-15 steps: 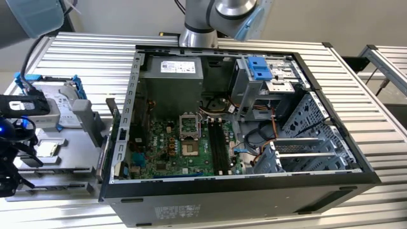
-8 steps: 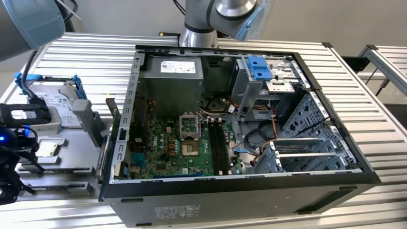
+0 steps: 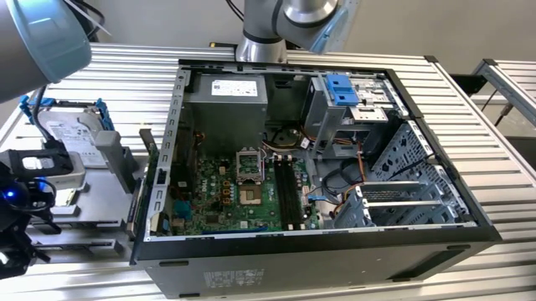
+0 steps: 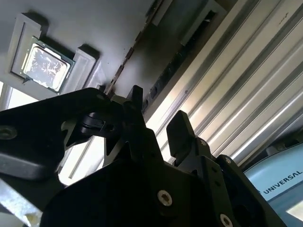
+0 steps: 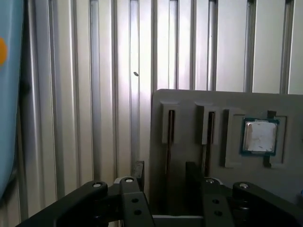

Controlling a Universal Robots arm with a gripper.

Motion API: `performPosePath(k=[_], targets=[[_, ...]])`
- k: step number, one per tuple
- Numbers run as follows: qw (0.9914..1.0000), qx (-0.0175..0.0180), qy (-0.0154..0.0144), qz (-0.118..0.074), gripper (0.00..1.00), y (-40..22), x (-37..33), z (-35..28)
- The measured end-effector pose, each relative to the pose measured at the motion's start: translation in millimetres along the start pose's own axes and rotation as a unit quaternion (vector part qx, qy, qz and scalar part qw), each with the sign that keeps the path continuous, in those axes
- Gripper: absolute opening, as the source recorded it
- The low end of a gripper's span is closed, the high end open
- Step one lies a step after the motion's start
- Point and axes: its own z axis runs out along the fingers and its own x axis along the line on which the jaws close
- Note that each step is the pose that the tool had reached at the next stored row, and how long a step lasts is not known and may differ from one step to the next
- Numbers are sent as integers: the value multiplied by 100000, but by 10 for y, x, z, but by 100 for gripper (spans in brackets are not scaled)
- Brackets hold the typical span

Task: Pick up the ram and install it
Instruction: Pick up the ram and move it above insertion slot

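While pincer (image 5: 164, 165) hangs open, empty, ram (image 5: 169, 135) stands edge-on in gray holder (image 5: 227, 101), in line with gap.

The gripper (image 5: 164, 168), fingers spread, hangs by the grey holder (image 5: 189, 101), with bare slatted table (image 5: 94, 71) open beside it. A side wall of the case (image 3: 293, 257) rises between holder and motherboard (image 3: 209, 200). Inside, the black memory slots (image 3: 287, 188) are clear from above; the drive cage (image 3: 343, 106) and loose cables (image 3: 335, 182) crowd the exterior view's right, and the power supply (image 3: 226, 94) walls off the end beyond the slots
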Motion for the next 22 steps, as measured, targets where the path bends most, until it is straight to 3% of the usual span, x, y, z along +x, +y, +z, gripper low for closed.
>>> performPosePath(k=[10,22], targets=[[100000,-143,5,7,100,-2,6,173],[99999,-139,27,469,100,-1,-22,176]])
